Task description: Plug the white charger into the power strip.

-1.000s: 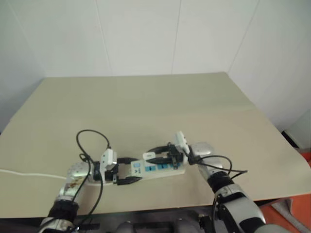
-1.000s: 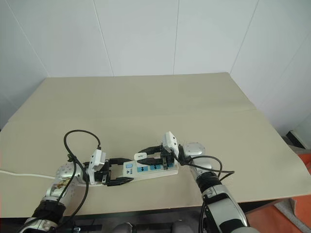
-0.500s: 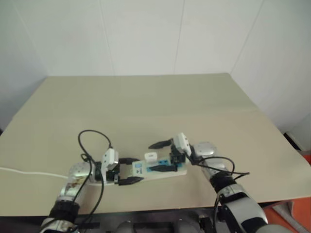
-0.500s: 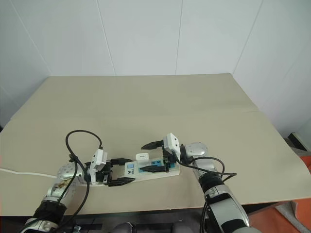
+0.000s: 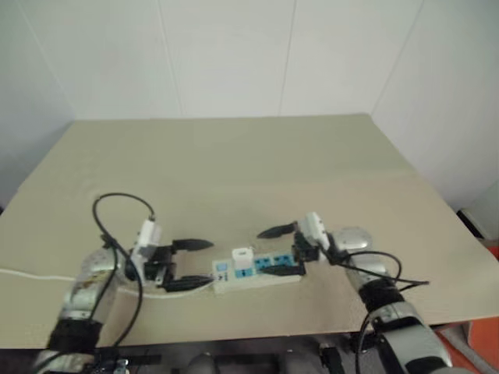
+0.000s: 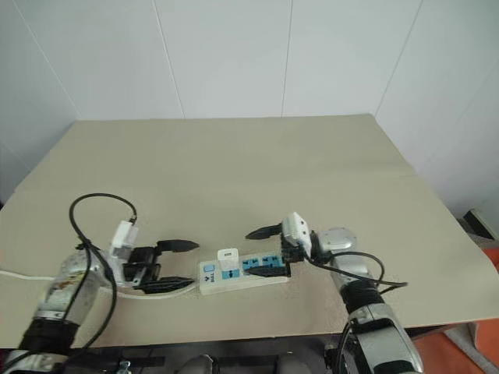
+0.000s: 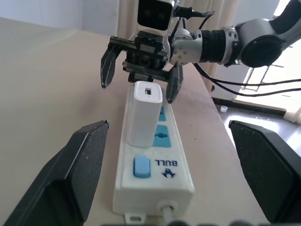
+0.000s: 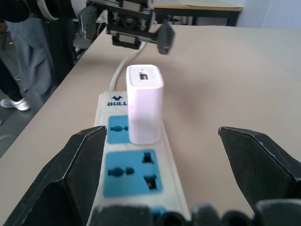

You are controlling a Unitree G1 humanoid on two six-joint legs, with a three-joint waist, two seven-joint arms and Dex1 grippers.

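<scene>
Power strip: I see one power strip (image 6: 240, 274) lying flat near the front edge of the table (image 6: 234, 171), its long axis running left to right, the switch end toward the left gripper.
Charger: I count one white charger (image 6: 228, 257), standing upright in the socket next to the switch, its long axis vertical and its port face up.
Sockets: I count three blue ones; two are bare, both on the right gripper's side.
Cord: one thin white cord (image 5: 31, 276) leaves the switch end and runs off leftward.
Left gripper: left gripper (image 6: 178, 265) is released, fingers spread wide, grasping nothing, just off the switch end.
Right gripper: right gripper (image 6: 263, 252) is likewise spread, holding nothing, its lower finger over the strip's far end.
Grippers: two, facing each other along the strip.
</scene>
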